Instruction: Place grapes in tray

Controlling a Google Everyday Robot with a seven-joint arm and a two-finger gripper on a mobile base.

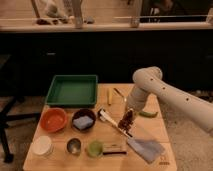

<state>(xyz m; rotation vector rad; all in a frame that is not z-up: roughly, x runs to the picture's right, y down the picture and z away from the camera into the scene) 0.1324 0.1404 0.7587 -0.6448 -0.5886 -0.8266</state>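
One gripper [128, 118] hangs over the middle of the wooden table [165, 126], right of the dark bowl [83, 111], with its fingers clamped on the grapes [127, 122]. The grapes hang above a white spatula [107, 117], well apart from the green tray [72, 92] at the table's far-left corner.

arm [172, 97] — white, rounded, tubular, small dark dots | tool [128, 119] — dark, at arm's lower end

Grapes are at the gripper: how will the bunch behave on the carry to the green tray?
The grapes hang as a small loose cluster at the gripper, right of centre over the table, so they likely swing rather than stay stiff. Round berries might roll if any detach. The raised rim of the tray should contain them.
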